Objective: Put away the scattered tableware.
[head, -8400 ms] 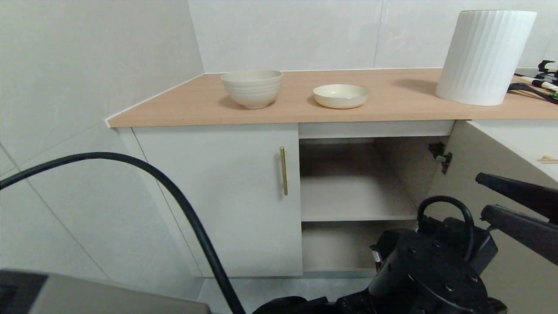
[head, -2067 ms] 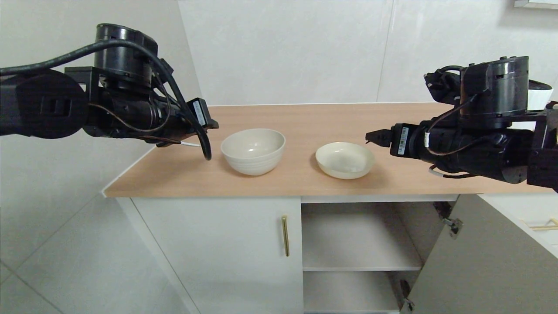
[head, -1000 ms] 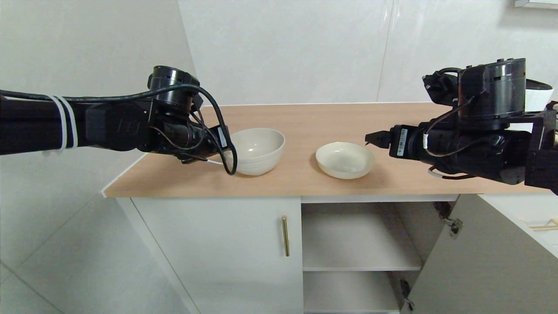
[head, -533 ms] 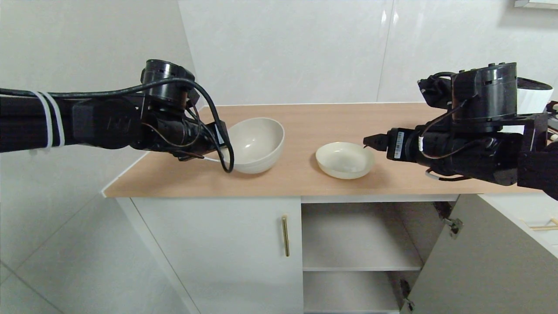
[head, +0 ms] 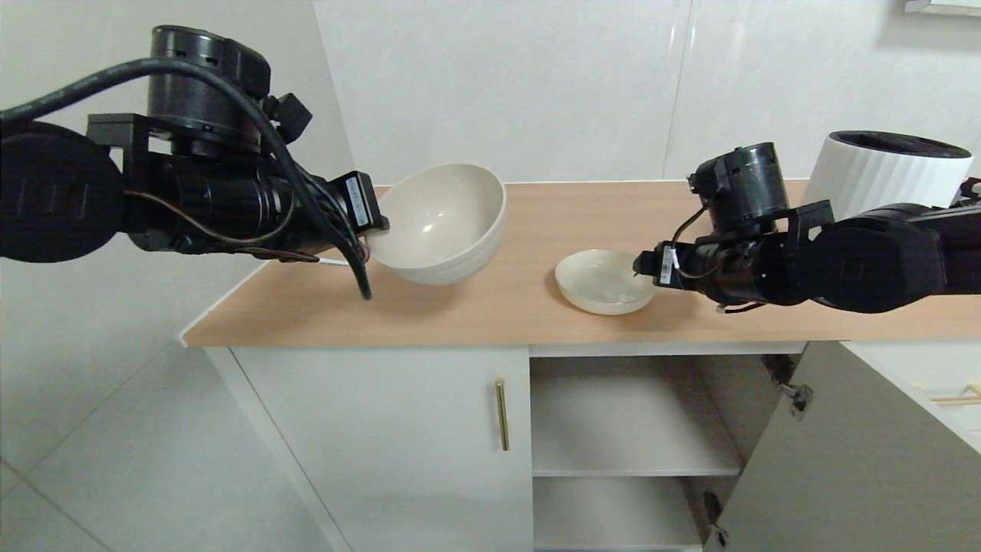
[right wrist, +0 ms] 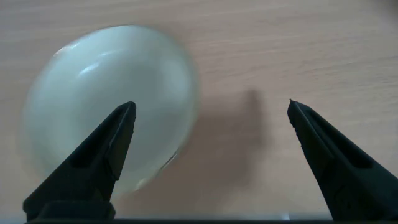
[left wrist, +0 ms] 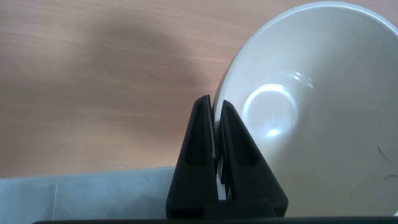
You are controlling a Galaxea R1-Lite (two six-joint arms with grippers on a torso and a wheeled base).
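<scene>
A deep cream bowl [head: 441, 224] hangs tilted above the wooden counter [head: 521, 307], held by its rim in my left gripper [head: 377, 225]. The left wrist view has that gripper [left wrist: 214, 107] shut on the bowl's [left wrist: 311, 118] edge, one finger on each side of the rim. A shallow cream dish [head: 605, 280] rests on the counter to the right. My right gripper [head: 642, 267] is open at the dish's right edge. Seen from the right wrist, one finger [right wrist: 93, 155] crosses the dish [right wrist: 112, 106] while the other [right wrist: 336, 155] is over bare wood.
A tall white ribbed canister [head: 889, 176] stands at the back right of the counter. Below, the right cupboard door [head: 851, 452] is swung open, showing two bare shelves [head: 628, 429]. The left door with a brass handle [head: 500, 414] is closed. A tiled wall rises behind.
My left gripper has lifted the deep bowl off the counter, up and slightly back. My right arm has moved forward and lower, bringing its gripper to the shallow dish.
</scene>
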